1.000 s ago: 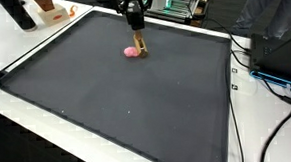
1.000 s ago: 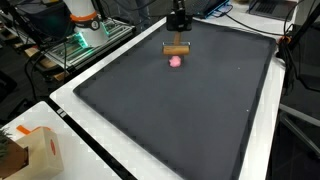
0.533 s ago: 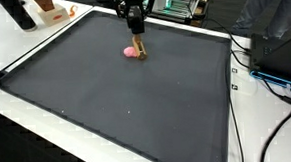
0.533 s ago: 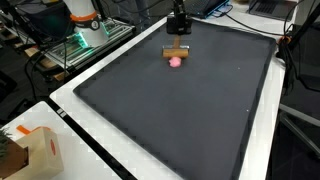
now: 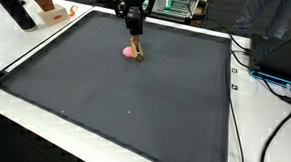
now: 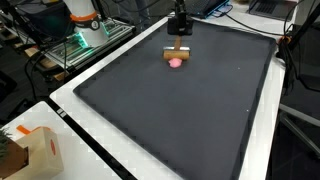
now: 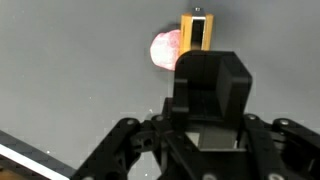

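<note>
My jaws hold wooden roller by its handle, upper centre of frame in both exterior views. Can't tell how far open; wrist view shows me only the housing. Roller is over black mat (image 5: pixel 117 103), pink ball (image 5: pixel 130 51) just beside it, seemingly touching. Mat sits on white desk (image 5: pixel 23 42).

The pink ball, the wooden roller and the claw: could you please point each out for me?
pink ball (image 7: pixel 163 50), wrist view, middle of its visible part.
wooden roller (image 6: pixel 177 50), in an exterior view, middle of its long face.
claw (image 5: pixel 134 27), in an exterior view, midway between its fingertips.
</note>
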Action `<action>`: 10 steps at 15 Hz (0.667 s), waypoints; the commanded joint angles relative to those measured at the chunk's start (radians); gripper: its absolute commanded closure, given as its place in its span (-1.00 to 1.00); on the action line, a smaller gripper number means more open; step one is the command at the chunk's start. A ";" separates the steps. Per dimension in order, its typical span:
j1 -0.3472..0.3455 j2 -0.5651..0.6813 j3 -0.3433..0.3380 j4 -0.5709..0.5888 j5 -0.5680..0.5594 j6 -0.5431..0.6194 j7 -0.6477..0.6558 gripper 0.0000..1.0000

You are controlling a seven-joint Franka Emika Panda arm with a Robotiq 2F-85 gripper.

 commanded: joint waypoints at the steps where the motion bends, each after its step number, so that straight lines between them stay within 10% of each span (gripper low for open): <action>1: -0.020 0.039 -0.009 -0.001 -0.060 0.018 0.050 0.51; 10: -0.032 0.075 -0.018 0.013 -0.118 0.023 0.138 0.51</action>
